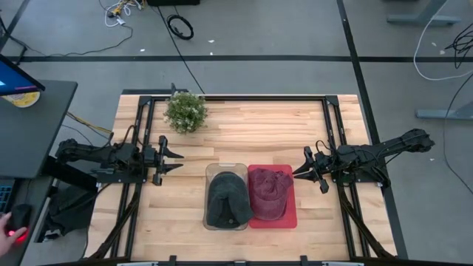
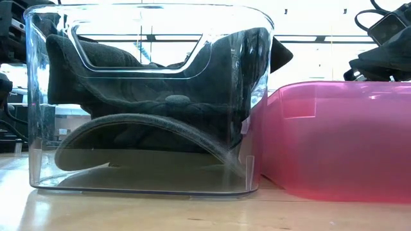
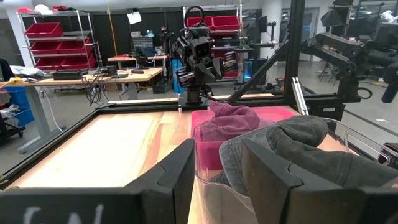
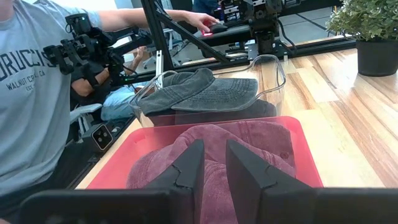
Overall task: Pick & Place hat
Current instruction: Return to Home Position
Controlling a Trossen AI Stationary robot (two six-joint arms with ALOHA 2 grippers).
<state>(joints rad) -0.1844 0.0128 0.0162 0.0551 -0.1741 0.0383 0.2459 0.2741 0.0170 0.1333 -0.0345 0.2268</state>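
A dark grey hat (image 1: 226, 198) lies inside a clear bin (image 1: 216, 171) near the table's front edge. In the low view its curved brim (image 2: 148, 128) rests on the bin's floor. Beside it on the right, a maroon hat (image 1: 269, 192) lies in a red bin (image 1: 290, 218). My left gripper (image 1: 174, 159) hovers open to the left of the clear bin, pointing level at it, with nothing between its fingers (image 3: 217, 152). My right gripper (image 1: 297, 171) hovers at the red bin's far right corner, its fingers (image 4: 214, 152) a narrow gap apart, above the maroon hat (image 4: 249, 140) and clear of it.
A potted plant (image 1: 185, 111) stands at the table's far left. Bare wood lies between the plant and the bins. A black frame (image 1: 244, 96) runs round the table. Off the table's left side a person (image 4: 31, 93) sits with a hand (image 1: 16, 219) on a mouse.
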